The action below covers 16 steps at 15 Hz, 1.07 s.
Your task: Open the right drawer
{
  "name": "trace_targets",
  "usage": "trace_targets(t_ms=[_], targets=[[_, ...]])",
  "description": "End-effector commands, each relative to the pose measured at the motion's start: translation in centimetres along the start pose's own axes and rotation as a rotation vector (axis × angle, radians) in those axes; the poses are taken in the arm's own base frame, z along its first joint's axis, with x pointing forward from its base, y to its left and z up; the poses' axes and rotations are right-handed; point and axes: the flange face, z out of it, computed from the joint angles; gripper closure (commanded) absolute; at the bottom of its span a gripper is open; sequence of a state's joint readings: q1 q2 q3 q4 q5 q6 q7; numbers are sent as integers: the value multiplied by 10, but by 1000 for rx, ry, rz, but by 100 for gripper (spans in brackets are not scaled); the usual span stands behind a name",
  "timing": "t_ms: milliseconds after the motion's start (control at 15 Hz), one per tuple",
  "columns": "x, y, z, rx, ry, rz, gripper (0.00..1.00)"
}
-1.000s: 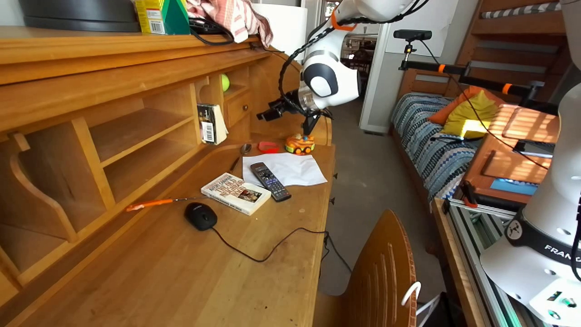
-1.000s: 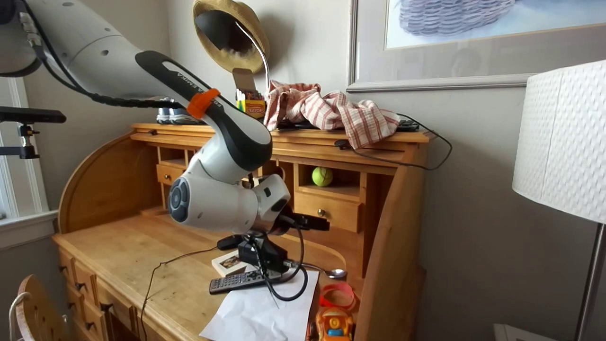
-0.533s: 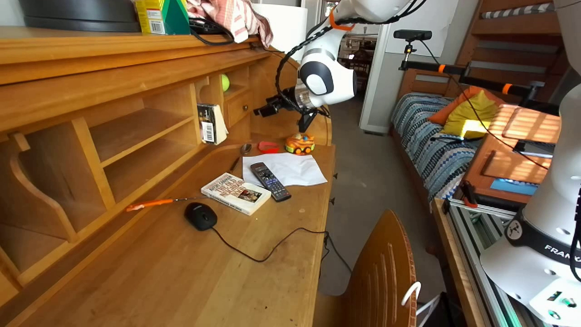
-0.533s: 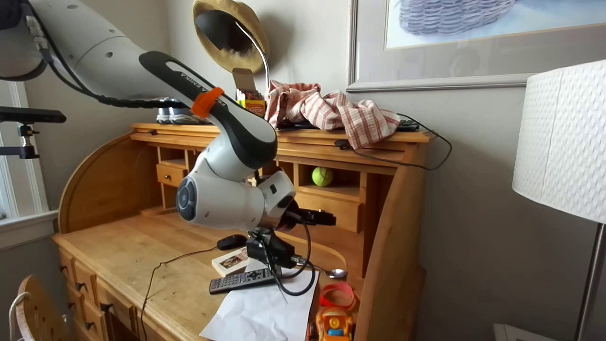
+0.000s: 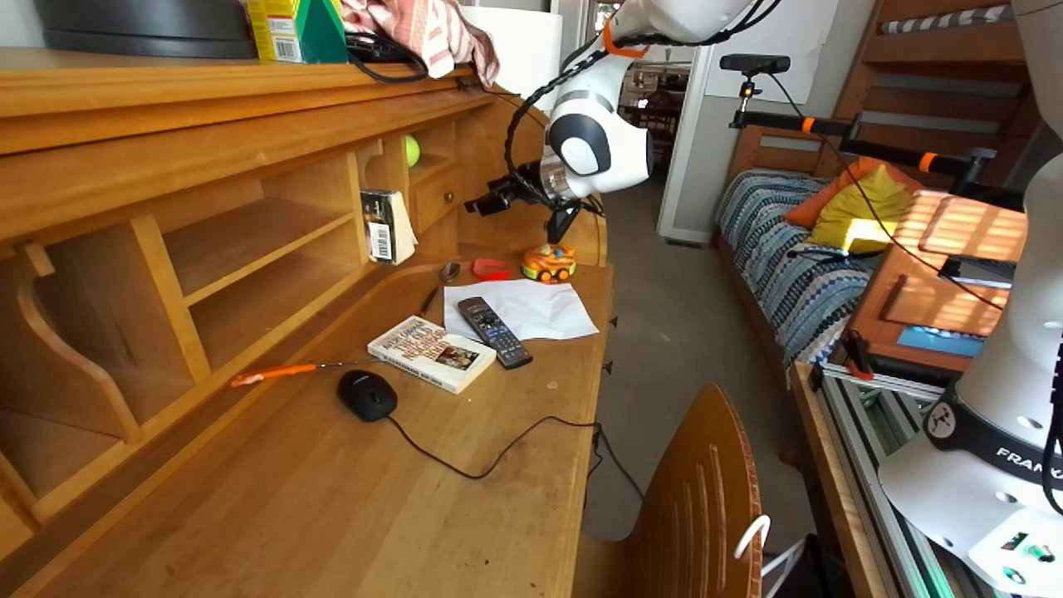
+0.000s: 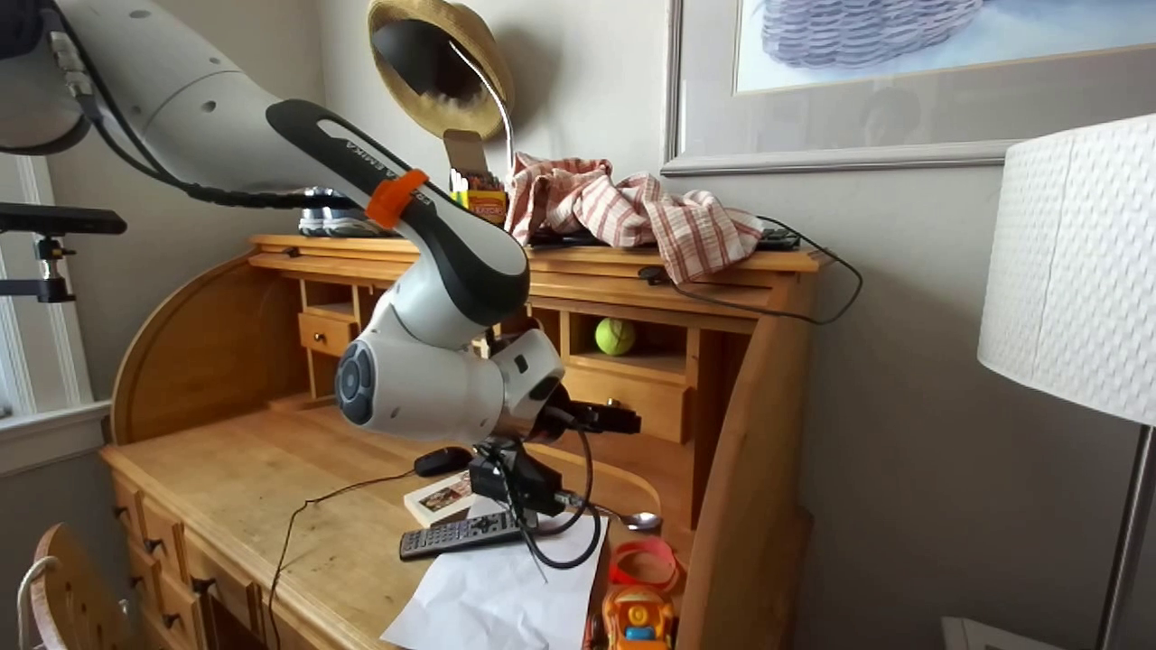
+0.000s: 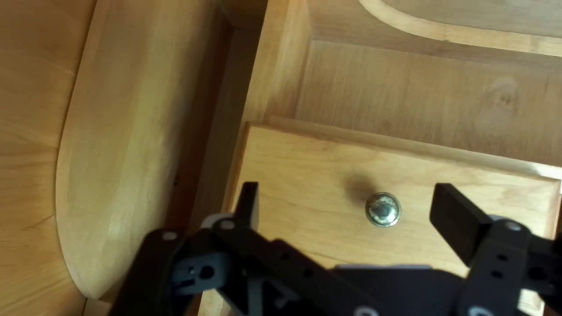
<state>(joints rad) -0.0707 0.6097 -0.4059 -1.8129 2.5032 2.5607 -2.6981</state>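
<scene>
Pincer (image 7: 351,205) jaws stand wide apart, and in the wrist view the round metal knob (image 7: 383,210) of the right drawer (image 7: 303,184) shows between them, nearer the jaw at 3 o'clock; that drawer looks closed and, in an exterior view, sits at 6 o'clock from the tennis ball (image 6: 615,336). In an exterior view the arm (image 6: 429,302) slopes in from 10 o'clock, bends back under itself and holds the pincer almost level above the counter (image 6: 244,474), pointing to 3 o'clock. In an exterior view the wrist (image 5: 602,145) hangs at 1 o'clock with the pincer aimed a little below 9 o'clock, while the arm's base (image 5: 955,490) runs off the edge near 4 o'clock. Some things are partly lost in an exterior view: the pincer covers most of the knob, a dark box (image 6: 517,480) under the wrist hides the 3 o'clock end of the white book (image 6: 441,499), and the toy car (image 6: 638,618) is cropped at 6 o'clock. In the wrist view dark linkage (image 7: 296,265) blocks the drawer's 6 o'clock edge. Whether the pincer touches the drawer cannot be told.
</scene>
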Motion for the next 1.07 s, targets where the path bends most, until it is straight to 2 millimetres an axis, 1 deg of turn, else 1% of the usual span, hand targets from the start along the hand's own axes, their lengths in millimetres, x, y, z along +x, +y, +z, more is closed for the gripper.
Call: trace_targets(t_ms=[0,200,467,667,867,1000], targets=[[-16,-11,3,42,19,11,0],[-14,-20,13,77,71,30,0],[-10,-26,25,106,126,36,0],[-11,-26,31,102,142,44,0],[-15,-20,37,94,147,51,0],[-18,-20,42,96,146,52,0]])
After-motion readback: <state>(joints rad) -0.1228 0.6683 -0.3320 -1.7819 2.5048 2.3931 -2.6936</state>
